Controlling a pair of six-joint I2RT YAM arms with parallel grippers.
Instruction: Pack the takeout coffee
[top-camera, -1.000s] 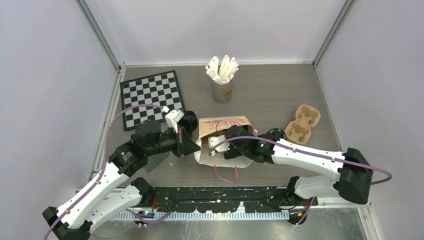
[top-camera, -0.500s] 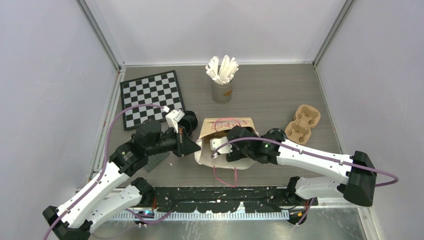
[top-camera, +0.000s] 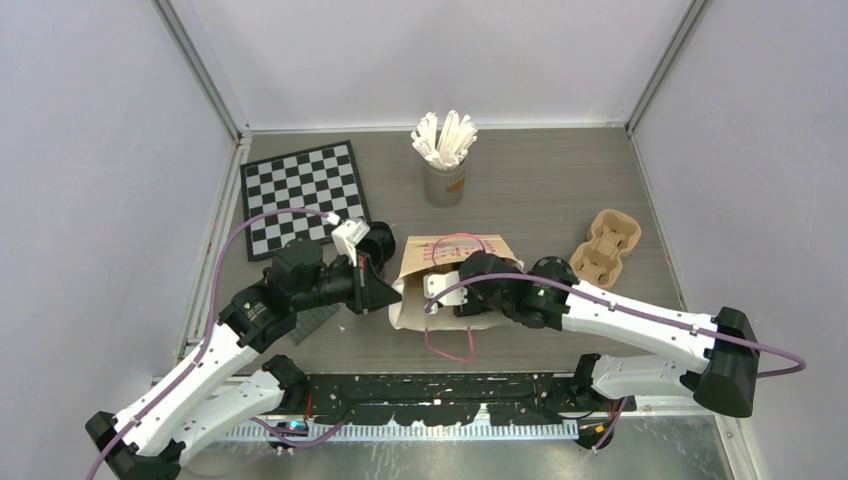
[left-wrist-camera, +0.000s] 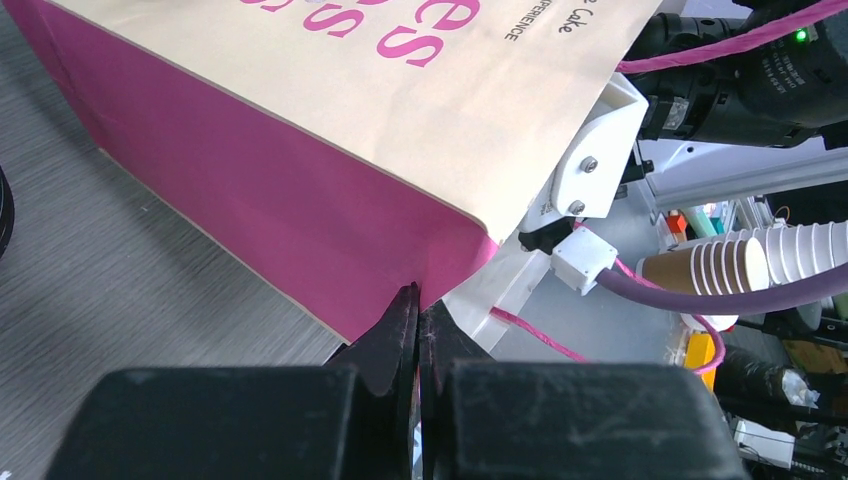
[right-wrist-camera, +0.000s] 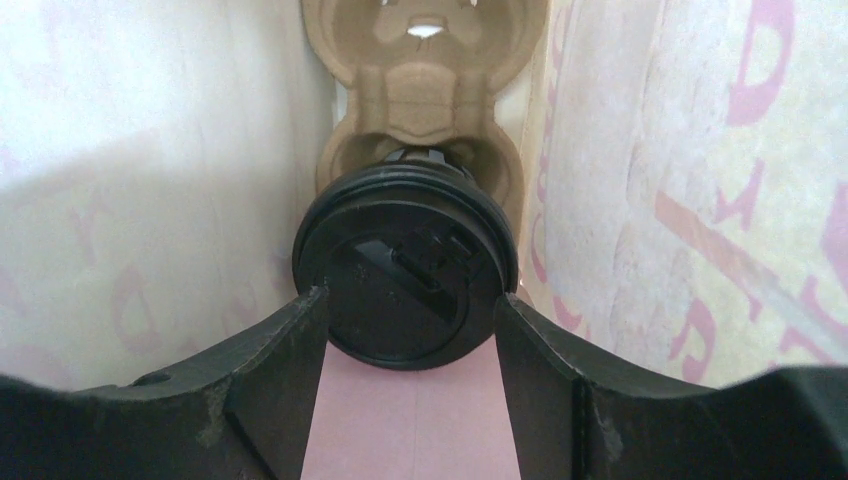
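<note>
The black, round-lidded coffee cup (right-wrist-camera: 405, 275) sits between the parted right jaws, grip uncertain, while the left jaws pinch shut on the pink bag (left-wrist-camera: 300, 230).

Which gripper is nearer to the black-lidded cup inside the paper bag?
Right. The right gripper straddles the cup inside the bag; the left gripper is outside, shut on the bag's corner.
</note>
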